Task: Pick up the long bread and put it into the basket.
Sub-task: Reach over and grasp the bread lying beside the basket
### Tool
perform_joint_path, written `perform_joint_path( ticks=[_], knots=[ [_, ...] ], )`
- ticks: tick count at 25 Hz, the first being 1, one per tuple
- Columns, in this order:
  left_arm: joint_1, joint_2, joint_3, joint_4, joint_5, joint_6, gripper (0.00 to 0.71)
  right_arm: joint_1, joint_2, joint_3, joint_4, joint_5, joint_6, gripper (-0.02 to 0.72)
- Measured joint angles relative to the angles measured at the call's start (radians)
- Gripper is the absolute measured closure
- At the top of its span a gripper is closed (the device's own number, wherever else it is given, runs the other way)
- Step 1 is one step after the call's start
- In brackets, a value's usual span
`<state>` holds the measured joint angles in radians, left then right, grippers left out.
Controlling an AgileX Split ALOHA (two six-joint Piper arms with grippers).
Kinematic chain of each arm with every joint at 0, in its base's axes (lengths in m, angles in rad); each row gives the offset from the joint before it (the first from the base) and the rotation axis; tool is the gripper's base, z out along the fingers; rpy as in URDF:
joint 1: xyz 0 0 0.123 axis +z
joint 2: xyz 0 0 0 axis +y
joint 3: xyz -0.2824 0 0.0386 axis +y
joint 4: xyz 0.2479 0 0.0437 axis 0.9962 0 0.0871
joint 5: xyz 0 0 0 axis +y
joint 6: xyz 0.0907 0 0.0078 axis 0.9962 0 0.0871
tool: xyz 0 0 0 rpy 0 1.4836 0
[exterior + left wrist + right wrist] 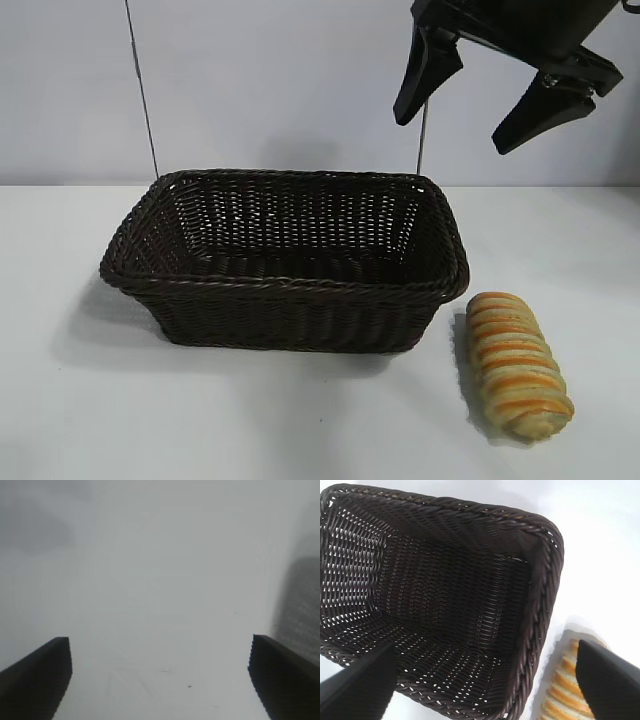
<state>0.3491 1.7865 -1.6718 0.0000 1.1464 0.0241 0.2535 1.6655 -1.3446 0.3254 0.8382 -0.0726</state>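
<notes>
The long bread, tan with orange-brown stripes, lies on the white table just off the basket's right end. The basket is dark brown wicker, sits mid-table and holds nothing. My right gripper hangs open high above the basket's right end, well clear of the bread. Its wrist view looks down into the basket, with the bread beside one finger and nothing between the jaws of the right gripper. My left gripper is out of the exterior view; its own view shows it open over bare table.
Two thin rods stand upright behind the basket against the pale wall. White tabletop stretches left of and in front of the basket. A blurred dark shape fills one edge of the left wrist view.
</notes>
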Motion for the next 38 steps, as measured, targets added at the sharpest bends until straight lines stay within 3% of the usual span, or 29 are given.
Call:
perform_joint_path(
  ticks=[6,16,18,22,25,30,38],
  knots=[
    [0.012,-0.175,0.000,-0.055,0.033,0.044,0.016,0.000,0.000,0.000,0.000,0.000,-0.003,0.008],
    [0.008,-0.618,-0.003,-0.115,0.095,0.069,0.018,0.000,0.000,0.000,0.000,0.000,-0.003,0.008],
    [-0.015,-0.707,-0.004,-0.114,0.102,0.071,0.018,0.000,0.000,0.000,0.000,0.000,-0.003,0.008],
    [-0.116,-0.884,-0.004,-0.120,0.117,0.078,0.019,0.000,0.000,0.000,0.000,0.000,-0.003,0.008],
    [-0.163,-1.015,0.023,-0.121,0.114,0.078,0.019,0.000,0.000,0.000,0.000,0.001,-0.003,0.008],
    [-0.171,-1.209,0.200,-0.109,0.056,0.079,0.019,0.000,0.000,0.000,0.000,0.001,-0.003,0.008],
    [-0.237,-1.458,0.575,-0.098,0.036,0.079,0.019,0.000,0.000,0.000,-0.001,0.002,-0.006,0.008]
  ],
)
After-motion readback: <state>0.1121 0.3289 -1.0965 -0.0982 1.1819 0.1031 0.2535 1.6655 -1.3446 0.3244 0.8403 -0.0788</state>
